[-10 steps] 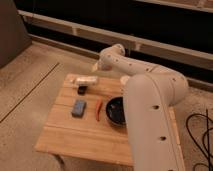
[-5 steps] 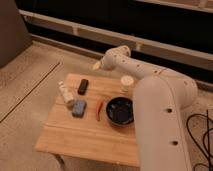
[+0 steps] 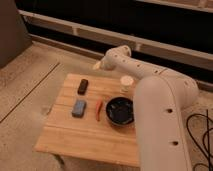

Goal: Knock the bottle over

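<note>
One big pale arm (image 3: 160,105) reaches over my wooden worktop (image 3: 85,135). Its gripper (image 3: 97,65) hangs beyond the far edge; open or closed, I cannot tell. No bottle stands on the worktop, though a pale smudge (image 3: 46,109) off its left edge may be it. Light, slim plastic, I judge: a nudge near the neck topples it.

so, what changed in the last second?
The gripper stayed above the table's far edge. The bottle, tipped at the left side, is gone from the top; a pale shape beside the table may be it. The cup, bowl, sponge stayed.
</note>
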